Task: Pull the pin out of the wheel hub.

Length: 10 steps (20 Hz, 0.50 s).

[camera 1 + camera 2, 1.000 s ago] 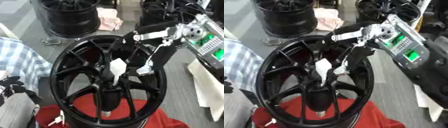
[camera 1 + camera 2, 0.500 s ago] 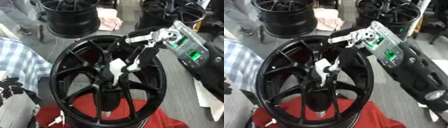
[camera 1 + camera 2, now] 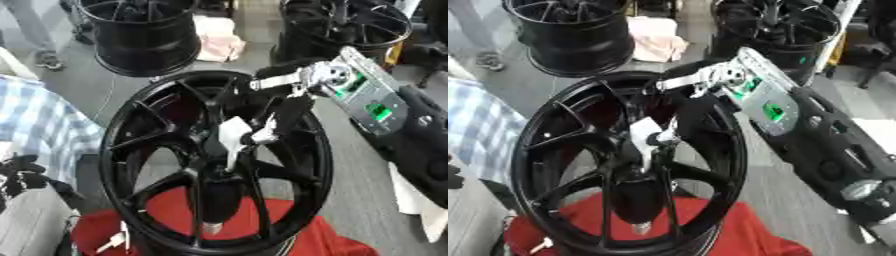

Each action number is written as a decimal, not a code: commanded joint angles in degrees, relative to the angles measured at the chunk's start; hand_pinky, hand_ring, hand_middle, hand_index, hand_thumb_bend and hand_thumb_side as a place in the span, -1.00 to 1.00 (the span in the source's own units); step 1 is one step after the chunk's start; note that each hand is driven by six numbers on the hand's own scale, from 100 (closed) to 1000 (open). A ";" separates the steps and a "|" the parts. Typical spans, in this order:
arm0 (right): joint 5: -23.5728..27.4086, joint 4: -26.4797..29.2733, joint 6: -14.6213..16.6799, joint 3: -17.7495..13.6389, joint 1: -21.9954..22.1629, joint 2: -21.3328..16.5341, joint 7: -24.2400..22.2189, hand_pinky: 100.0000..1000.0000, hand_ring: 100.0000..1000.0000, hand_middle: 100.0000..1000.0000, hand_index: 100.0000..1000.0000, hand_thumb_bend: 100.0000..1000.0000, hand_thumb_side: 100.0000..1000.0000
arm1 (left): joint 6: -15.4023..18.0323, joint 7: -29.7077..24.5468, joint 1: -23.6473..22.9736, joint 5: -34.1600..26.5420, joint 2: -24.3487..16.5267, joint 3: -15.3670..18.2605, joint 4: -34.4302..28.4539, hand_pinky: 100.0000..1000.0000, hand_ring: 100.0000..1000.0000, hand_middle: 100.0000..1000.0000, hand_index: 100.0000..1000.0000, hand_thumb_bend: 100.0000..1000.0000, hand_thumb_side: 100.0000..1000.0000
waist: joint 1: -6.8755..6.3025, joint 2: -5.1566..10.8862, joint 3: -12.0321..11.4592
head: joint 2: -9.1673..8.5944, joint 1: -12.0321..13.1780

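Note:
A black spoked wheel hub [image 3: 320,165] stands tilted on a red cloth [image 3: 293,235] in the middle of both views. A white pin [image 3: 233,142] sticks out of its centre. My right hand [image 3: 282,116] reaches in from the right over the rim. Its dark fingers hang down to the pin and close on its right side, with a pale fingertip [image 3: 262,135] against it. Behind the hand are a silver wrist joint and a green-lit panel [image 3: 376,111]. My left hand [image 3: 21,172] rests at the lower left edge, fingers up and relaxed, holding nothing.
Two more black wheels stand at the back, one on the left [image 3: 144,30] and one on the right [image 3: 350,25], with a pinkish cloth [image 3: 219,42] between them. A blue plaid cloth [image 3: 39,125] lies to the left of the hub.
My right forearm has swung in and lowered over the hub's right side while the fingers moved left to the pin. The pin still sits in the hub's centre.

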<state>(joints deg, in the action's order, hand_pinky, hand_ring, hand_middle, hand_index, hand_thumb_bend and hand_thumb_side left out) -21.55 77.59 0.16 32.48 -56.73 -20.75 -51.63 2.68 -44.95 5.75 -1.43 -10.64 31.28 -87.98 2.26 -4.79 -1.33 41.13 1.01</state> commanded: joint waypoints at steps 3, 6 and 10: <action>-0.62 -0.92 0.54 -0.33 -0.82 1.04 0.08 0.68 0.73 0.65 0.87 -0.54 -0.26 | 0.08 -0.18 0.61 -0.06 -0.96 -0.11 -0.88 0.43 0.29 0.22 0.63 -0.68 0.31 | -0.33 0.83 -0.15 | -0.71 -0.22; -0.82 -1.72 0.88 -0.07 -0.55 1.60 0.09 0.67 0.70 0.59 0.82 -0.55 -0.26 | 0.08 -0.17 0.58 -0.05 -0.97 -0.10 -0.87 0.43 0.29 0.22 0.63 -0.68 0.31 | -0.32 0.81 -0.21 | -0.71 -0.23; -0.80 -2.14 1.19 0.01 -0.45 1.78 -0.03 0.66 0.69 0.58 0.81 -0.55 -0.26 | 0.08 -0.15 0.55 -0.01 -0.96 -0.09 -0.86 0.43 0.29 0.22 0.63 -0.68 0.31 | -0.31 0.82 -0.22 | -0.72 -0.16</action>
<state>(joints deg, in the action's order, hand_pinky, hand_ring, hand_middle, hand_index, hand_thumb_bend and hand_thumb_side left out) -22.08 75.34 1.07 32.86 -56.34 -18.44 -51.68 2.75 -45.03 5.75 -1.42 -10.63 31.27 -87.98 2.26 -4.79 -1.50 41.11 0.87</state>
